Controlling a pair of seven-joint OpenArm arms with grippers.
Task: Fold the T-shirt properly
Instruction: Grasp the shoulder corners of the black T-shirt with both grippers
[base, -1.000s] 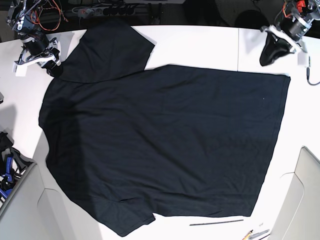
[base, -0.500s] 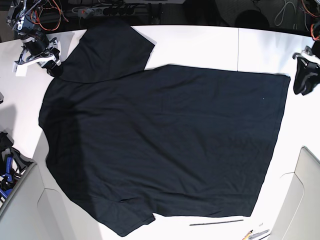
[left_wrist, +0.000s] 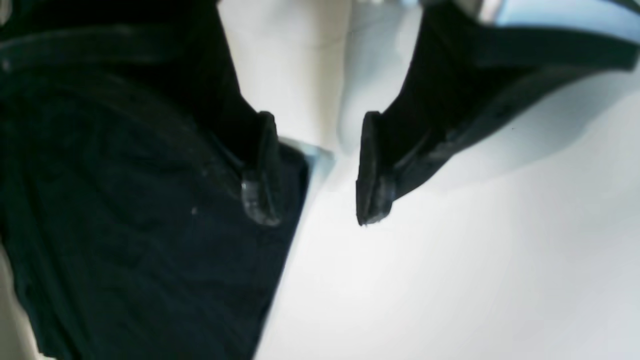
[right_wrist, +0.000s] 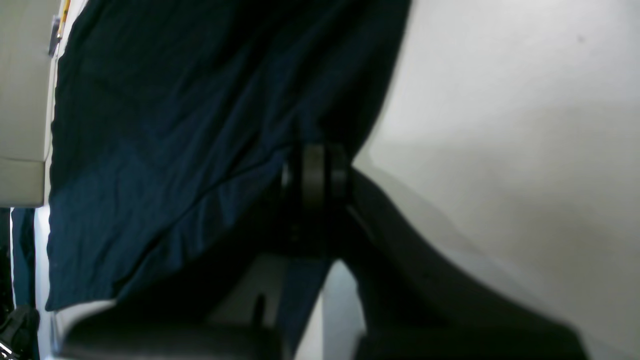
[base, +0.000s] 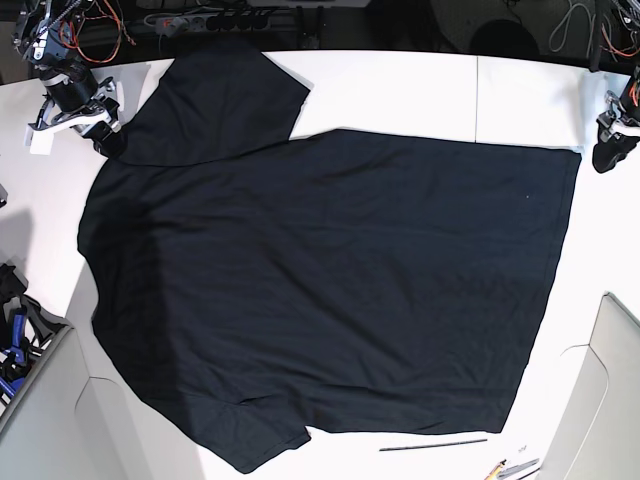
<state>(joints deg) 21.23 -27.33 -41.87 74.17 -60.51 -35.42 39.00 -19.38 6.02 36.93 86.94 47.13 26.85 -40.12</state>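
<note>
Your base view shows the T-shirt (base: 330, 290) spread flat on the tabletop (base: 400, 90). The wrist views reveal the jaws: the left gripper (left_wrist: 315, 170) gapes at the shirt's hem, while the right gripper (right_wrist: 315, 175) is pinched on the T-shirt's edge.

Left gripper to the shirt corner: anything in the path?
Nothing visible. The left gripper is open over bare white table right beside the T-shirt edge; one of its fingers shows against the fabric. In the base view it sits by the shirt's corner with only table between.
</note>
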